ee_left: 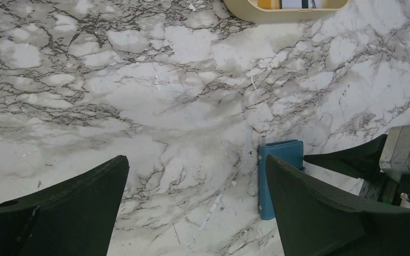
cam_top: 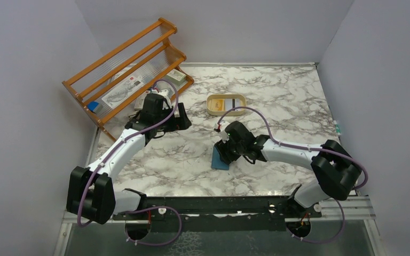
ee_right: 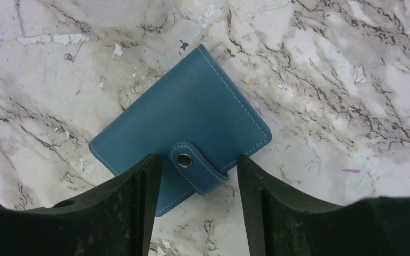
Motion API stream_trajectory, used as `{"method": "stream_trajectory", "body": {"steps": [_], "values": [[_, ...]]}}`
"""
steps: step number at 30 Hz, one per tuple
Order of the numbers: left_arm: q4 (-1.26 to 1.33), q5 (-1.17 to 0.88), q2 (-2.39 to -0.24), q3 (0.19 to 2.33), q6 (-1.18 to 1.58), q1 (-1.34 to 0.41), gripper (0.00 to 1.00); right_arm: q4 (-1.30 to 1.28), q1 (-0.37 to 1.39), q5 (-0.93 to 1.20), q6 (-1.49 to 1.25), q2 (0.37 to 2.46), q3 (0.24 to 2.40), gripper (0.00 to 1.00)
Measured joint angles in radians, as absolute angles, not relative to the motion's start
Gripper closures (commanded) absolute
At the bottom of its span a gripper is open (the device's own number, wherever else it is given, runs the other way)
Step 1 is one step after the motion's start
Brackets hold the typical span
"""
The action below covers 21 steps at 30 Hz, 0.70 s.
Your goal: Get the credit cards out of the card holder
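card holder (cam_top: 219, 160) half hidden under right end effector (cam_top: 227, 151), tray (ee_left: 277, 15) cut by top edge

Teal card holder (ee_right: 187, 120), marbled table (ee_right: 352, 80)

The top camera looks down from above the counter's (cam_top: 277, 101) near edge. Both wrist cameras look down from nearer, sharing the card holder (ee_right: 192, 120).

No writing is legible; the print on the packets (cam_top: 118, 95) in the rack (cam_top: 115, 52) is too small.
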<state>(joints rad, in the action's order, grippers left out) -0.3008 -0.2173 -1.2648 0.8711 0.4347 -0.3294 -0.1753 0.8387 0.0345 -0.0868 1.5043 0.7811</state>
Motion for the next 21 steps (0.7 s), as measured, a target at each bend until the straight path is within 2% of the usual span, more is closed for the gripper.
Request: {"method": "stream_trajectory", "body": {"steps": [5,13,15,17,20,21], "values": [[-0.297,-0.220,-1.276,0.871,0.438,-0.329,0.01,-0.175,0.839,0.053,-0.093,1.504,0.775,0.50],[-0.287,-0.222,-1.280,0.865,0.445,-0.329,0.01,-0.175,0.839,0.064,-0.097,1.518,0.776,0.51],[-0.284,-0.223,-1.283,0.861,0.446,-0.329,0.01,-0.179,0.839,0.065,-0.096,1.528,0.785,0.54],[-0.283,-0.224,-1.285,0.855,0.447,-0.329,0.01,-0.186,0.839,0.065,-0.096,1.540,0.798,0.64],[-0.281,-0.225,-1.288,0.850,0.448,-0.329,0.01,-0.192,0.839,0.067,-0.096,1.556,0.815,0.96],[-0.279,-0.225,-1.289,0.849,0.448,-0.329,0.01,-0.193,0.839,0.069,-0.098,1.559,0.820,0.99]]}}
